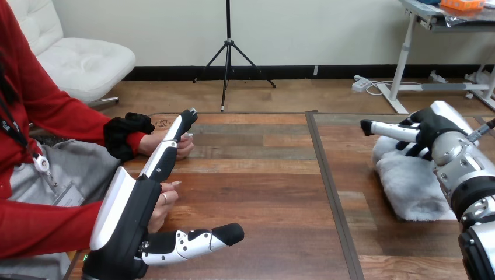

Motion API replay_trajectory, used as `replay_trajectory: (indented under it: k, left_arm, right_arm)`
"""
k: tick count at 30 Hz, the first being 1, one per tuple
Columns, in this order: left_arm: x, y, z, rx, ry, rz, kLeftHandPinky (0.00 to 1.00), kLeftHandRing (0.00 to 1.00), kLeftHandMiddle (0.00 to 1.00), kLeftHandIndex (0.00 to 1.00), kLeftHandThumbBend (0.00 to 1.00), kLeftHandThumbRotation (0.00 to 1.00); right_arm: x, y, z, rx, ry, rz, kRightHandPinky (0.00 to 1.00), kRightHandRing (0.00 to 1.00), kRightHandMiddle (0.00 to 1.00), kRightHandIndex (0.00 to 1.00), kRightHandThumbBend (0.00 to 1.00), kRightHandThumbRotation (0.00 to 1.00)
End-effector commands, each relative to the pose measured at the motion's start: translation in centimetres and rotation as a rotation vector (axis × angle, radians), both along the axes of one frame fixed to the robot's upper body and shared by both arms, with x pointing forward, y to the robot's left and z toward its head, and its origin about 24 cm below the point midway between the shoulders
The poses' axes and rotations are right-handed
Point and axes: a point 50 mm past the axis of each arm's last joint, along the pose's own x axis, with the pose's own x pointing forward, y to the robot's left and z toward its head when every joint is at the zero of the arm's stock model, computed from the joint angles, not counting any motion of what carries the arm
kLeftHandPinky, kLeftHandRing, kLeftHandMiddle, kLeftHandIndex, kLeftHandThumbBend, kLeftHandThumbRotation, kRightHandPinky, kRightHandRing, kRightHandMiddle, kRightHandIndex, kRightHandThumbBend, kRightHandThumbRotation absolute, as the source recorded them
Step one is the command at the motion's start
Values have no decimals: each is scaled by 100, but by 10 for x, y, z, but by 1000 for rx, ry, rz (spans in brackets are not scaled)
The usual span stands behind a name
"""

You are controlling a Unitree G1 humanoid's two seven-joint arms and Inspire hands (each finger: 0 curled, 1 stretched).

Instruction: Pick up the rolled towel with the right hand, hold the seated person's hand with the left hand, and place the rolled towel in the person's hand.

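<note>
The left hand is open: its fingers reach straight out, away from the robot, and its thumb juts out to the side above the table. It stands edge-on, the white shell on its back turned toward the person at the view's left. The person's nearer hand lies just behind its palm and is partly hidden by it; the two look to be touching, but nothing of the left hand curls round it. The person's farther hand rests on the table past that one, and the straight fingers cross in front of it (contact there cannot be made out).

The right hand sits on the far end of the rolled towel. Whether it is closed on the towel cannot be told from this angle.

The rolled towel is pale grey and fluffy. It lies on the table near the right edge, well apart from the person's hands, and its near end is in plain view to the left of the right forearm.

The table is dark wooden planking, and a narrow dark seam runs from front to back between the two sides.
</note>
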Motion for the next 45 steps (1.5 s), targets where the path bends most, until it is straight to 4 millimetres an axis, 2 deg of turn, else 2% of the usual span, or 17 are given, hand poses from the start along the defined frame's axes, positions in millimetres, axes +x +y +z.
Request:
replay_trajectory:
  k: [1,2,4,11,12,16,17,19,30,33,39,42,45]
  left_arm:
    - [8,-2,17,-14,-89,-16,94,95,96,97,100,58]
    - [8,-2,17,-12,-89,-16,94,95,96,97,100,58]
    - [9,-2,17,-11,-89,-16,94,96,96,97,100,58]
    - [10,-2,17,-1,-92,-17,95,96,96,98,100,58]
    - [10,-2,17,0,-92,-17,95,96,96,98,100,58]
    - [11,-2,17,0,-93,-18,94,96,96,98,100,59]
    - [11,-2,17,-1,-94,-18,94,96,96,98,100,59]
    - [11,-2,17,-2,-94,-19,94,96,96,97,100,59]
    - [12,-3,19,0,-102,-21,93,95,96,97,100,58]
    - [13,-2,20,2,-103,-20,93,95,96,97,100,58]
    - [12,-2,20,-2,-102,-21,94,96,96,97,100,58]
    - [13,-1,21,0,-100,-17,94,96,96,97,100,58]
    - [13,-1,21,2,-101,-18,94,96,96,97,100,58]
  right_arm:
    - [12,13,19,6,-61,74,33,54,62,78,100,70]
    - [12,14,18,7,-54,84,34,56,64,80,100,70]
    - [12,16,18,8,-48,94,42,64,72,87,100,70]
    - [12,25,13,37,-54,145,52,74,79,96,100,66]
    - [12,26,13,28,-54,157,42,60,68,96,100,66]
    - [12,30,11,-25,-64,210,28,41,51,97,100,66]
    - [12,32,10,-33,-62,224,25,37,48,96,100,66]
    - [12,35,10,-36,-58,238,22,35,49,96,100,68]
    - [10,47,9,-16,-71,332,19,33,45,96,100,64]
    - [8,50,10,-22,-73,357,17,29,41,95,100,64]
    - [1,56,13,6,-86,406,22,35,45,94,99,60]
    - [-3,57,14,9,-94,440,21,31,41,95,98,58]
    - [-8,59,15,14,-88,464,29,45,55,95,96,56]
